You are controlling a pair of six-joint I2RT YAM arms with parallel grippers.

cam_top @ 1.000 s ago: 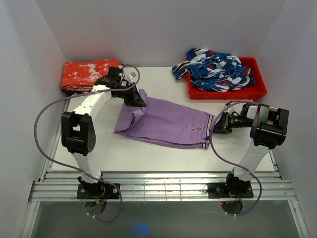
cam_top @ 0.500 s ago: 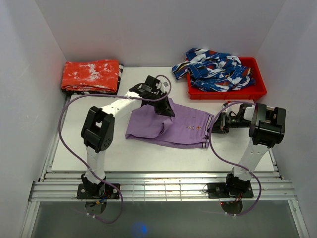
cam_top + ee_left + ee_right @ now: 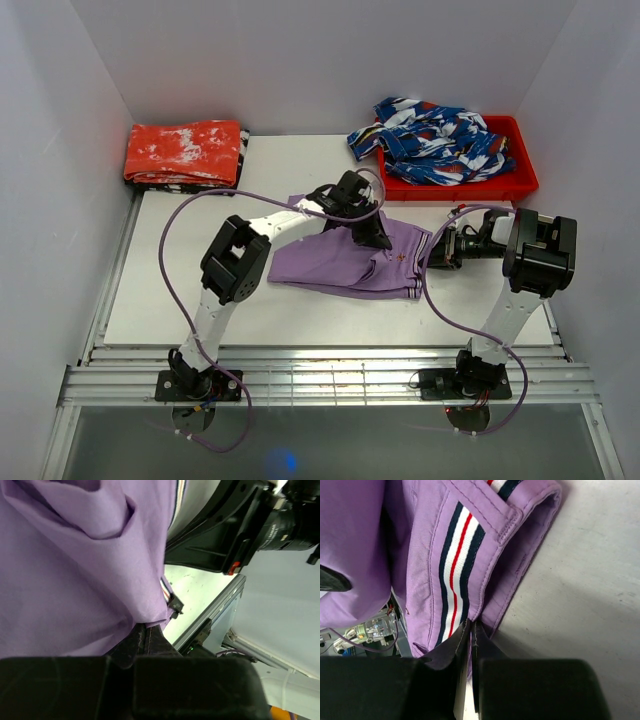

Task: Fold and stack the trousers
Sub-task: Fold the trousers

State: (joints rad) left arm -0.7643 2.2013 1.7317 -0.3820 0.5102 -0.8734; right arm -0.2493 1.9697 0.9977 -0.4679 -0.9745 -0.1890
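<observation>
With the trousers (image 3: 325, 258) lying mid-worktop (image 3: 180, 290), the right hand (image 3: 441, 250) clamped on their waistband (image 3: 455, 565) at the right and the left hand (image 3: 376, 236) pinching leg fabric above them, the leg end should probably land flush with that waistband before release.

This is a robotics lab test cell. Plain white panel walls (image 3: 300, 60) close in a white worktop (image 3: 330, 315) on three sides, and slotted aluminium rails (image 3: 330, 385) run along its near edge. A left arm (image 3: 235, 265) and a right arm (image 3: 540, 255), trailing purple cables (image 3: 180, 212), are bolted there. On the worktop are trousers (image 3: 325, 262) and a red plastic bin (image 3: 460, 192).
</observation>
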